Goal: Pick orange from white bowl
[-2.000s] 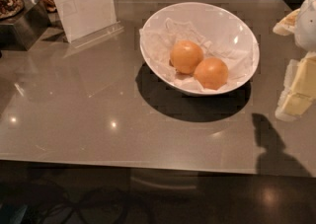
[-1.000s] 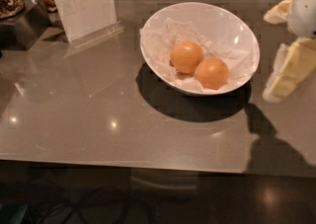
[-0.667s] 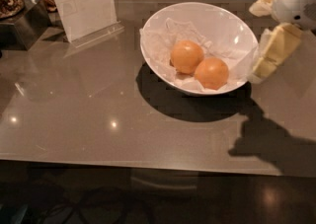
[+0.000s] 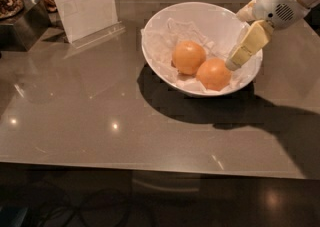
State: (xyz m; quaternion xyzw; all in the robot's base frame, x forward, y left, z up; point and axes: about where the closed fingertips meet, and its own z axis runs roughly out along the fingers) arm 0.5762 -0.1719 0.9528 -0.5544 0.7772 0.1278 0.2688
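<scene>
Gripper (image 4: 236,41) is poised over the right rim of the white bowl (image 4: 165,16), its fingers (image 4: 248,45) spread and nothing gripped | orange (image 4: 213,74) is seated near-right in the bowl, touching its twin (image 4: 189,57) | the target is judged just left of and below the lower fingertip.

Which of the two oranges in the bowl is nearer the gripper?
The right-hand orange, the deeper-coloured one nearer the white bowl's front rim; the gripper hangs just beside its upper right. The left orange lies farther away.
</scene>
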